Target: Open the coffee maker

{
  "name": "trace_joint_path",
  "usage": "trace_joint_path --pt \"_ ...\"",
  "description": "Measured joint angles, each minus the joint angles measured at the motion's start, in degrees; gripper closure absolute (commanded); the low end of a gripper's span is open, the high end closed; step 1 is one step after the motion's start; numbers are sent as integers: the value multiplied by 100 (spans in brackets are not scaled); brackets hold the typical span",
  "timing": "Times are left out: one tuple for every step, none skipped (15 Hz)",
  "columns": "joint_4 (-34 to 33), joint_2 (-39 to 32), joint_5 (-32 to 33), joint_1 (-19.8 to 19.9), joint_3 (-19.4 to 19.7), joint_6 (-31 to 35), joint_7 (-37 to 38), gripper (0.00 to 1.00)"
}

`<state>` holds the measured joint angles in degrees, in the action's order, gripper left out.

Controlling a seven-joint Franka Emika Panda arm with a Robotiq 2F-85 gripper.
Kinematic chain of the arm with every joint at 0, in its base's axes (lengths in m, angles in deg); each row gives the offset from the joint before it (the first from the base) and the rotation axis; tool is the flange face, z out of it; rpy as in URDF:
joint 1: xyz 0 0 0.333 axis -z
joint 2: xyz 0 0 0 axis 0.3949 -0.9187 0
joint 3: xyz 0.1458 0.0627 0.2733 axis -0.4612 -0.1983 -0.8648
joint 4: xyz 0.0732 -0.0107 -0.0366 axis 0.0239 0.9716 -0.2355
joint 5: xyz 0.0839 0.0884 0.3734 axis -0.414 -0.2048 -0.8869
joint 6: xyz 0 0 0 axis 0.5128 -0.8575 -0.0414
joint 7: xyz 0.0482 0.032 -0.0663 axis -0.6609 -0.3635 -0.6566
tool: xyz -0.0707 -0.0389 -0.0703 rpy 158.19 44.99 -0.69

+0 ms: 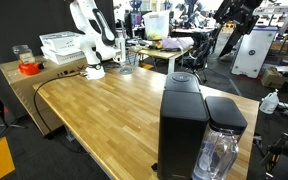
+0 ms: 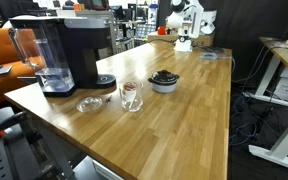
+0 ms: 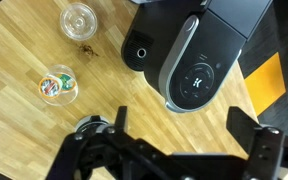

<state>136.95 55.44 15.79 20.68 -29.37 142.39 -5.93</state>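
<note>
The coffee maker (image 3: 199,60) is a matte-black pod machine, seen from above in the wrist view, with its rounded lid shut and edged by a silver ring. It shows in both exterior views (image 1: 184,118) (image 2: 72,50), standing at one end of the wooden table with a clear water tank (image 1: 222,150) at its side. My gripper (image 3: 184,135) shows in the wrist view and the first exterior view. Its two dark fingers are spread wide and empty, hovering over bare table just short of the lid and not touching it.
Beside the machine are a flat clear lid (image 3: 79,18), a cup with colourful contents (image 3: 57,88) and a white pot with a dark lid (image 2: 164,80). A white robot arm (image 1: 89,40) stands at the table's far end, with white boxes, a clear jar and a red object (image 1: 27,65) nearby.
</note>
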Motion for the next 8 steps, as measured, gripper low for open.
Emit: trace_joint_path --pt "2 50 0 -1 -28 -2 6 0" --pt "5 78 0 -1 -35 -3 6 0" --pt "14 91 1 0 -34 -3 6 0" --pt "20 91 1 1 -34 -3 6 0" --pt "25 91 1 1 -34 -3 6 0" --pt "26 91 1 1 -34 -3 6 0" --pt "26 90 1 1 -34 -3 6 0" --pt "26 91 1 1 -34 -3 6 0"
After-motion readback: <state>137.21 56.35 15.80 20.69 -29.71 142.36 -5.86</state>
